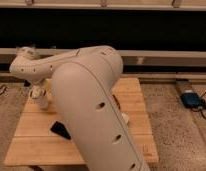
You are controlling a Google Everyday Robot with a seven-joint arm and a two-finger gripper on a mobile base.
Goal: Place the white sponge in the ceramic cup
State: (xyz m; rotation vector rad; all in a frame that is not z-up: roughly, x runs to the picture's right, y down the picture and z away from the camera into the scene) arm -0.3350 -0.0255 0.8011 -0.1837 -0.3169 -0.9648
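My big white arm (pixel 91 105) fills the middle of the camera view and hides much of the wooden table (pixel 31 145). Its forearm reaches left, bends at an elbow (pixel 23 67) and points down over the table's left part. My gripper (pixel 38 96) is at that lower end, well above the wood. A whitish shape there may be the ceramic cup or part of my wrist; I cannot tell which. The white sponge is hidden or out of view.
A black phone (pixel 60 129) lies on the table left of my arm. The end of a white remote-like bar (pixel 125 119) and a dark reddish thing (pixel 116 103) show at the arm's right edge. A blue device (pixel 191 99) lies on the floor to the right.
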